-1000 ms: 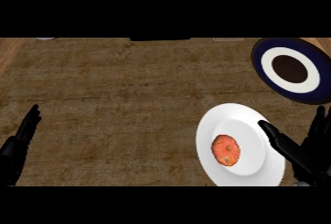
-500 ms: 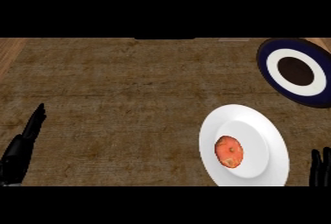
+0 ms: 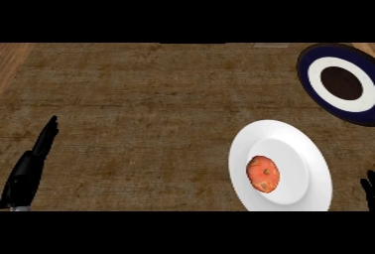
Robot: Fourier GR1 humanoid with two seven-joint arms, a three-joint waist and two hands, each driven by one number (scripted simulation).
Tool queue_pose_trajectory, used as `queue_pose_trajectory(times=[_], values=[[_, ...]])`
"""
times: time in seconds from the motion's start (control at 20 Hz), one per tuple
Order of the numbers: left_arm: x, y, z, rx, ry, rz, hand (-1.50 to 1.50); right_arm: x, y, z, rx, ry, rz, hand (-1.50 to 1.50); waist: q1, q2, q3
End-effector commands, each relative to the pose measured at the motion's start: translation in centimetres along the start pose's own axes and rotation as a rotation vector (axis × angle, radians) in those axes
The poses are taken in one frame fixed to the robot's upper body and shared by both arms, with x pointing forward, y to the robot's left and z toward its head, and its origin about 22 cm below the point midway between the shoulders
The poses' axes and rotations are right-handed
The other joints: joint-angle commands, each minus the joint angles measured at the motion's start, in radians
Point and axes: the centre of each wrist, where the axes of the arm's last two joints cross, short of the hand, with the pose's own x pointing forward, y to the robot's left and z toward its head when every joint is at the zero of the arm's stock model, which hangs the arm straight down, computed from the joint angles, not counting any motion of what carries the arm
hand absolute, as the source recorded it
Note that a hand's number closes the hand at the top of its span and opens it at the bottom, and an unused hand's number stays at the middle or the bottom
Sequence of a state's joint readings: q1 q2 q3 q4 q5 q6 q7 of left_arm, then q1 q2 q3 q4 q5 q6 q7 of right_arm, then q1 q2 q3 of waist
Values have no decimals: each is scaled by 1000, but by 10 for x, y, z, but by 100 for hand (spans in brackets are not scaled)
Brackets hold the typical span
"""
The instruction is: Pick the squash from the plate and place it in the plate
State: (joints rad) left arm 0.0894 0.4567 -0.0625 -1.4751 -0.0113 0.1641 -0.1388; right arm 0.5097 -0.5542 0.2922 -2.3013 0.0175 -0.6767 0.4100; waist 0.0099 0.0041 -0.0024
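At the lower right edge of the frame only a black tip of the right hand (image 3: 369,187) shows, too little to tell whether it is wide, narrow or curled; it holds nothing that can be seen. Just left of it lies the white plate (image 3: 311,171), its rim close beside that tip, and on the plate, a little left of its centre, sits the squash (image 3: 263,173), an orange-red lump whose long axis runs roughly up and down the frame, leaning slightly to the right at the bottom. So the squash lies to the left of the right hand and a touch higher in the frame, with the plate's right half between them. This hand is by far the nearer of the two.

Well apart, at the lower left of the frame, the left hand (image 3: 29,168) rests edge-on with its fingers straight and pointing toward the top, open and empty, far across the brown counter (image 3: 147,109) from the squash.

Toward the upper right corner stands the dark blue plate (image 3: 315,89) with a white ring and a dark centre, bare, above the white plate and apart from it; I judge it the likely place for the squash, which is not yet picked up
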Motion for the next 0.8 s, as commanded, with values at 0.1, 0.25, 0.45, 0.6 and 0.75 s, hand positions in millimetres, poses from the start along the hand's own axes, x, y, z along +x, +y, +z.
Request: queue_pose_trajectory(times=[0.1, 0.25, 0.45, 0.6, 0.75], values=[[6, 6, 4, 11, -11, 0, 0, 19, -4, -24, 101, 152, 127, -150, 6, -2, 2], [3, -2, -10, 0, 5, 14, 0, 8, 0, -50, 189, 196, 163, -150, -4, -1, 3], [5, 2, -5, 0, 1, 4, 0, 19, 12, -63, 262, 246, 261, -150, 0, -3, 2], [5, -4, 0, 2, -24, 6, 0, 3, 30, -64, 342, 276, 348, -150, 3, -3, 2], [-3, -6, -2, 4, -2, 8, 0, -13, 29, -82, 374, 273, 339, -150, -6, -4, 3]])
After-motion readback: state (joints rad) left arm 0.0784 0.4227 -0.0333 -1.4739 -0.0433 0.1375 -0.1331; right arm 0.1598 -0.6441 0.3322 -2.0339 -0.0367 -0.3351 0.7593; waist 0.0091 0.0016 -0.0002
